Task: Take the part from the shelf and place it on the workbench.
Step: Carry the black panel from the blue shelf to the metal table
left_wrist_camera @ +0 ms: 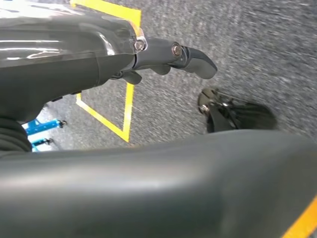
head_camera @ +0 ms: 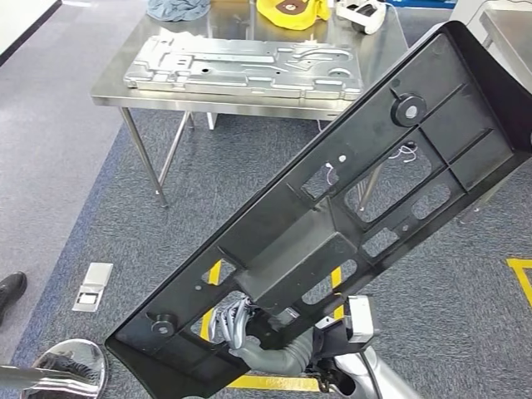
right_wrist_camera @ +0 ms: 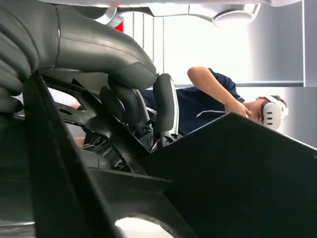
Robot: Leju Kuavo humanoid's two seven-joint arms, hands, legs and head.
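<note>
Gripping the black part [head_camera: 352, 199] — right hand [head_camera: 235, 326] (person [right_wrist_camera: 209, 96] behind).

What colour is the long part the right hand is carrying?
Black, matte plastic panel; clearest in the head view.

no legible text, labels or signs

A grey speckled carpet floor [head_camera: 125, 241] with yellow tape lines [head_camera: 520, 274] and a small silver floor socket plate [head_camera: 93, 286] surrounds a shiny stainless-steel table [head_camera: 119, 98] on thin metal legs. Bright light washes the pale wall [right_wrist_camera: 209, 44].
</note>
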